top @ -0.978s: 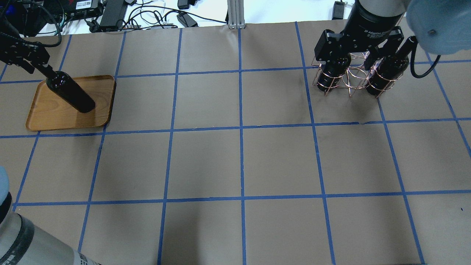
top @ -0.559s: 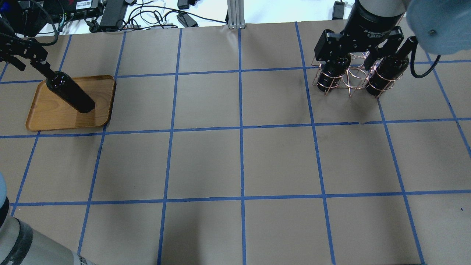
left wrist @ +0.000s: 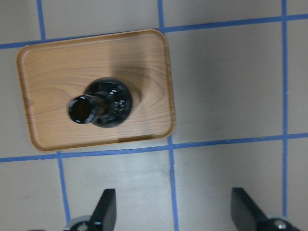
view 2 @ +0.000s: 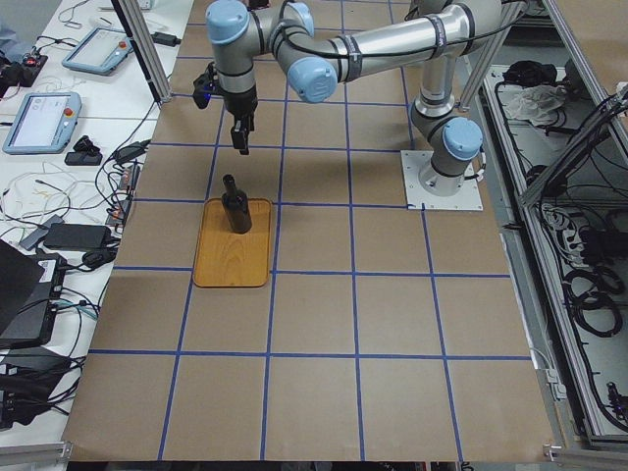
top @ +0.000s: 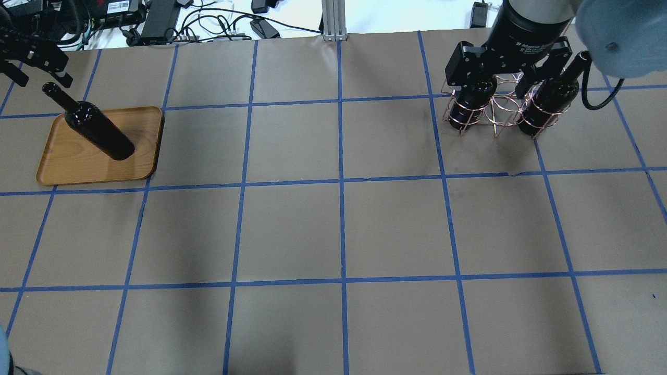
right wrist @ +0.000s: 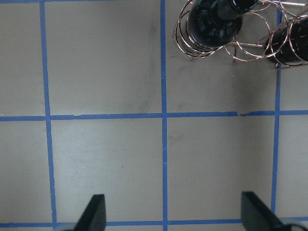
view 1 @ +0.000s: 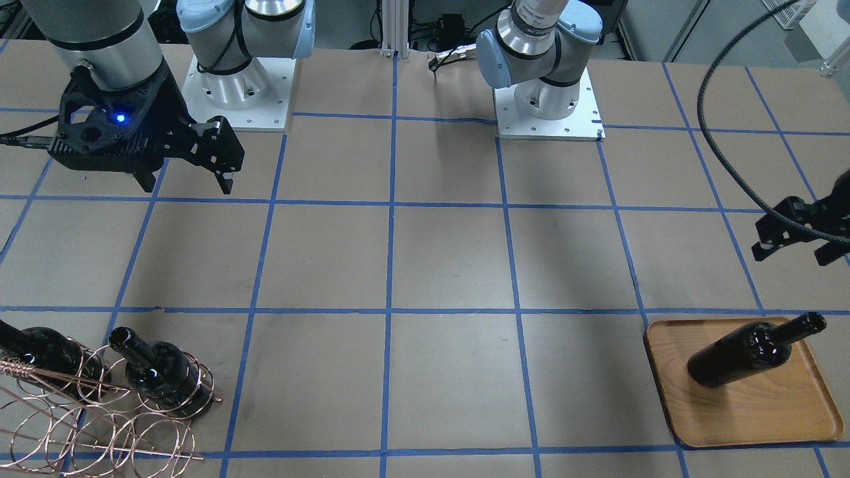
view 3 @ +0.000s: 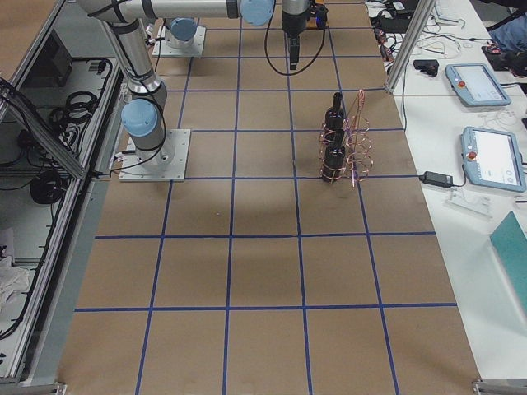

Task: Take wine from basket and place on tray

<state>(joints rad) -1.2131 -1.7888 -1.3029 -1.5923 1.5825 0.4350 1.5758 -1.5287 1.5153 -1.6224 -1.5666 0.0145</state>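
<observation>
One wine bottle [top: 99, 130] stands upright on the wooden tray [top: 68, 169] at the far left; it also shows in the left wrist view [left wrist: 103, 103] and the front view [view 1: 744, 352]. My left gripper [top: 39, 73] is open and empty, above and just short of the bottle's top, clear of it; its fingers [left wrist: 106, 211] stand wide apart. Two more bottles [top: 469, 104] [top: 547, 101] stand in the copper wire basket [top: 497, 112] at the far right. My right gripper [top: 508, 62] is open and empty, high above bare table, on the robot's side of the basket.
The table is brown paper with a blue tape grid. Cables and power supplies [top: 156, 21] lie along its far edge, with an aluminium post [top: 333, 21] at the middle. Both arm bases [view 1: 544, 99] stand at the robot's side.
My left gripper has come off the bottle's neck and moved up and away toward the robot's side. The bottle stays upright on the tray. The right arm has not moved.
</observation>
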